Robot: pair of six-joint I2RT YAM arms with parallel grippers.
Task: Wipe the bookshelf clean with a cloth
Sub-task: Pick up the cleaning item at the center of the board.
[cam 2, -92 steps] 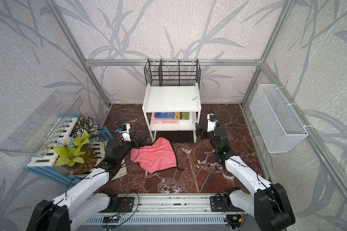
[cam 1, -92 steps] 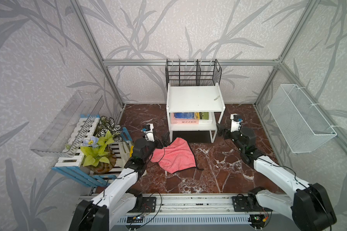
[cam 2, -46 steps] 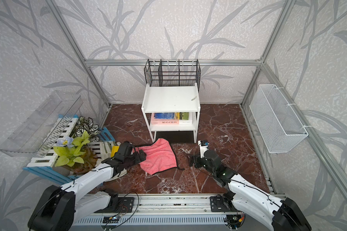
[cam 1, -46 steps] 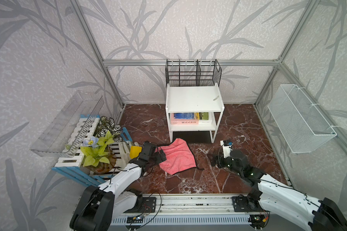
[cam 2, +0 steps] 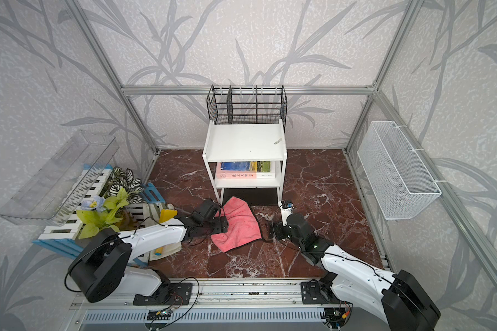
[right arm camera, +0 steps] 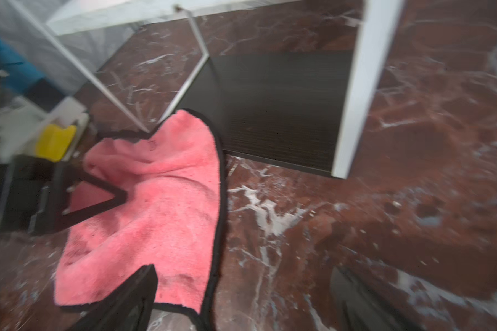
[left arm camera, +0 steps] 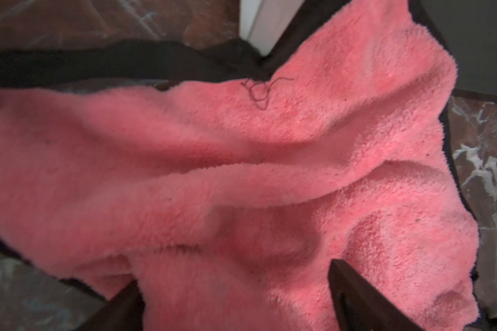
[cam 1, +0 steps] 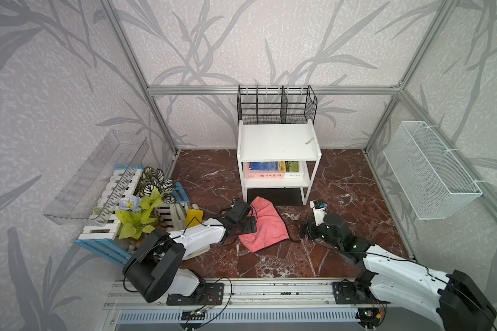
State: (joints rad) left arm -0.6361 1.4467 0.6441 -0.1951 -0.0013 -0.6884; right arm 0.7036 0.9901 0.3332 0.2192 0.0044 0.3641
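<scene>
Cloth (cam 1: 266,226): pushed a little to the right since a second ago. It lies on the bench (cam 1: 342,177) just in front of the bookshelf (cam 1: 279,143), pink side up and rumpled into folds, black border showing. Its far corner sits by the shelf's left front leg.
Left hand (left arm camera: 233,280): here's the move. A second ago it hung off the cloth's left corner, and now it has come in over that left edge and sits down on the pile. The jaws are spread wide with pink terry bunched between them, nothing pinched yet.
Right hand (right arm camera: 243,275): big change. A second back it stood up beside the bookshelf's right front leg. Now it is lower, but still above the bench, at the cloth's right edge, facing the left hand across the cloth. The jaws are wide apart, one finger over the black border and the other over bare marble, gripping nothing.
Bookshelf: hasn't budged. It stands at the back centre in both top views, with the books (cam 1: 273,169) stacked on the middle board as before.
</scene>
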